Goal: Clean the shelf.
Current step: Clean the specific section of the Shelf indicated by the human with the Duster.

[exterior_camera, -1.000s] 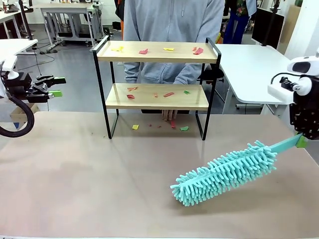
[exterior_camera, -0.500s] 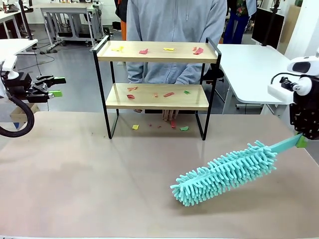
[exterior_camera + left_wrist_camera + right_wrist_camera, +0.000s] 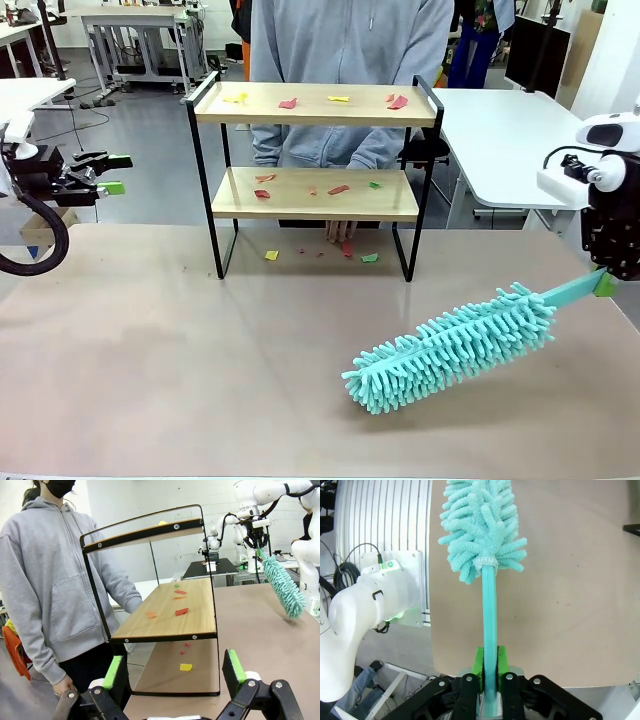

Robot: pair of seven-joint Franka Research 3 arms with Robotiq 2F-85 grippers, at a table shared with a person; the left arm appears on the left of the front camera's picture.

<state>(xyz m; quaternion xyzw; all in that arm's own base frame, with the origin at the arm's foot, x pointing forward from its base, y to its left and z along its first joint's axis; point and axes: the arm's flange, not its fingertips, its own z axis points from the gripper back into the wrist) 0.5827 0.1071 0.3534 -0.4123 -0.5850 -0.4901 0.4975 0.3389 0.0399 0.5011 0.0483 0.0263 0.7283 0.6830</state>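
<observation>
place: lab | signs: white work tables (image 3: 500,130); floor cables (image 3: 88,112); dark monitor (image 3: 535,50); bare grey floor (image 3: 150,150)

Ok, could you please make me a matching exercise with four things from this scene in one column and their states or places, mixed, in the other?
1. duster
2. left gripper
3. top board of the shelf
4. person's hand

A. open, holding nothing
B. bears red and yellow scraps
C. low behind the shelf, at the far edge of the table
D. handle clamped in the right gripper

Pairs: 1-D, 2-A, 3-B, 4-C
</observation>
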